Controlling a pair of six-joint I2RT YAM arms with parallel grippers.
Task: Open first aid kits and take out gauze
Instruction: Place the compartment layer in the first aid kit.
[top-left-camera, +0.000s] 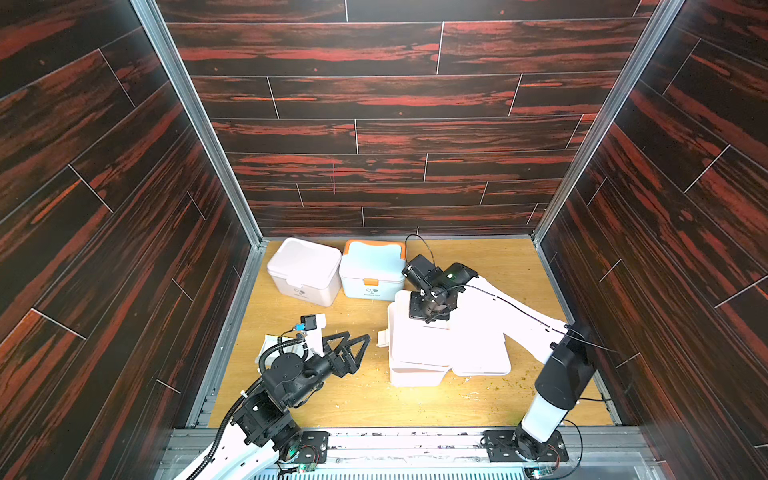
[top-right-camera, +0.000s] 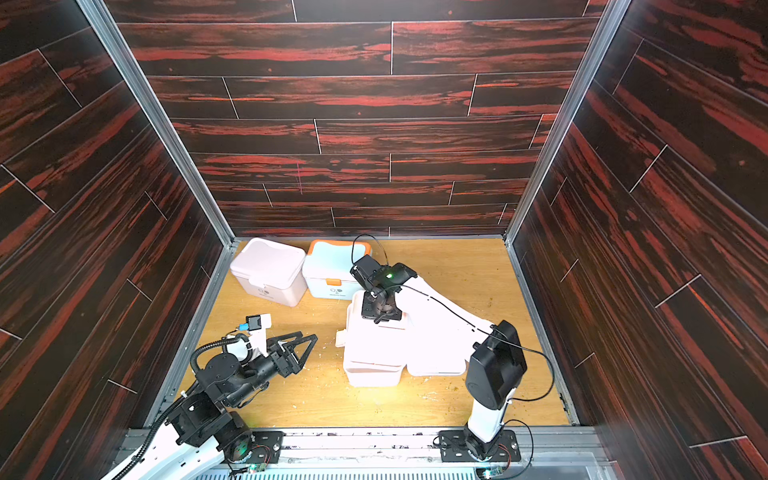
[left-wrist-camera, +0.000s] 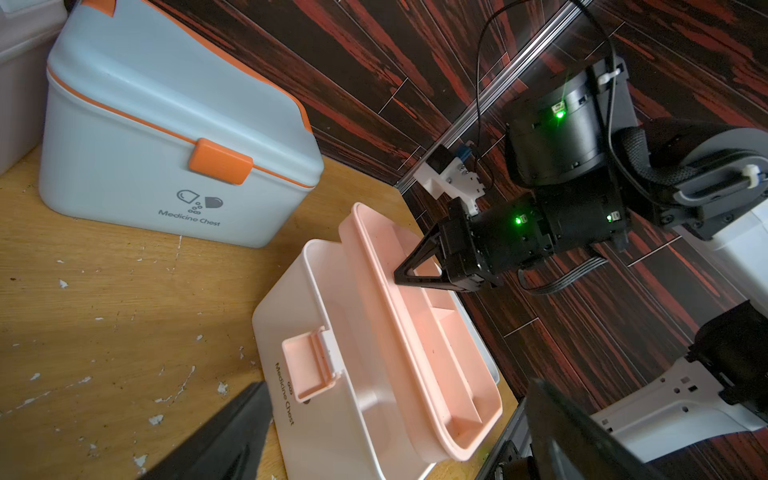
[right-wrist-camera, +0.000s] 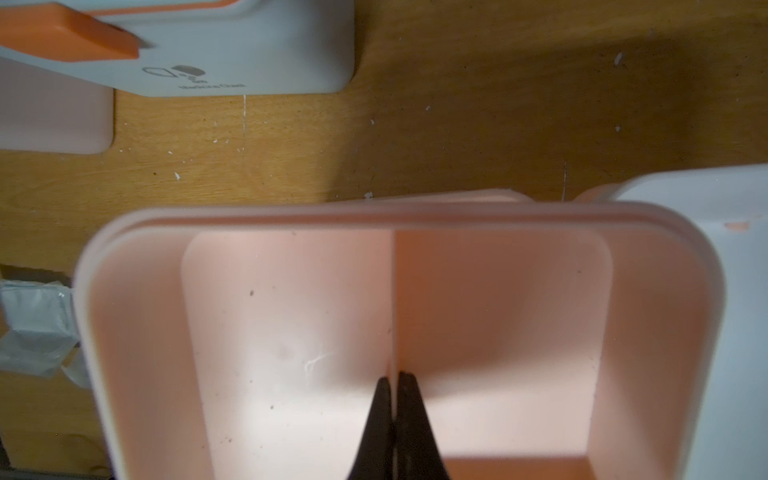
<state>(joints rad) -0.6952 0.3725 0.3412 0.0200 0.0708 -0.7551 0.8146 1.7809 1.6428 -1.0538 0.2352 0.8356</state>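
Here the work is on the open kit (top-left-camera: 415, 372), which sits just right of the bench (top-left-camera: 365, 401) centre, toward 3 o'clock, its lid (top-left-camera: 478, 353) flung back on its right side. The right end effector (right-wrist-camera: 392, 380) is pinched fully closed on the thin divider (right-wrist-camera: 393, 291) of the pink inner tray (left-wrist-camera: 419, 328). The left wrist view shows that tray tipped up on one long edge, partly out of the kit's body. The step in hand looks like putting the tray back into the kit. What lies under it is hidden, so I cannot tell whether more gauze is inside.

The left end effector (top-left-camera: 358, 336) hangs at about 8 o'clock with its jaws spread wide and nothing between them, pointing toward the open kit but well short of it. A few packets of gauze (top-left-camera: 268, 347) lie flat on the bench at 9 o'clock, partly under the left arm. The white kit (top-left-camera: 303, 266) at 11 o'clock and the blue kit (top-left-camera: 372, 266) at 12 o'clock are both closed, the blue one's orange latch (left-wrist-camera: 220, 162) down.

Next, the tray probably needs lowering into the open kit and letting go. The grip on that narrow divider is slim, so a slow, level lowering would suit.
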